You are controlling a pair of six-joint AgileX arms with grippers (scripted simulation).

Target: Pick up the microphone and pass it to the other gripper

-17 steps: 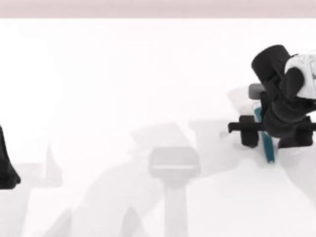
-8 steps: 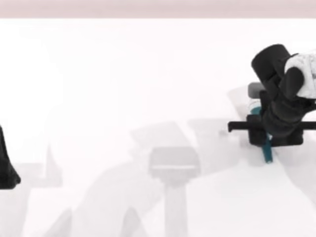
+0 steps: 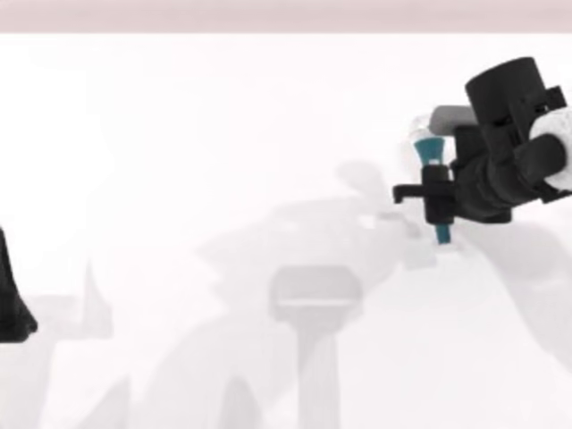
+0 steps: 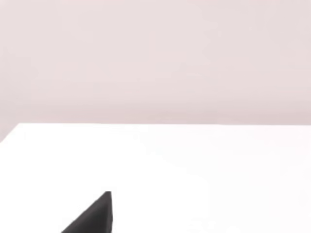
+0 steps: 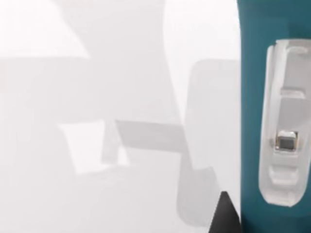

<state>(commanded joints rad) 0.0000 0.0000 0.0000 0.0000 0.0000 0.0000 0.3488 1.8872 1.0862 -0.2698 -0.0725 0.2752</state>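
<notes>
The microphone has a teal handle and a pale rounded head, and hangs above the white table at the right of the top view. My right gripper is shut on the handle's middle, with the head on the far side and the narrow tail on the near side. In the right wrist view the microphone fills one side, its white switch strip facing the camera, with one black fingertip beside it. My left gripper, the other gripper, sits parked at the table's left edge; the left wrist view shows one fingertip.
The white table carries only grey shadows of the arms. Its back edge meets a pale pink wall at the far side.
My right gripper has shut on the microphone, lifted it off the table and carried it toward the far side and slightly left. The left arm has not moved.
</notes>
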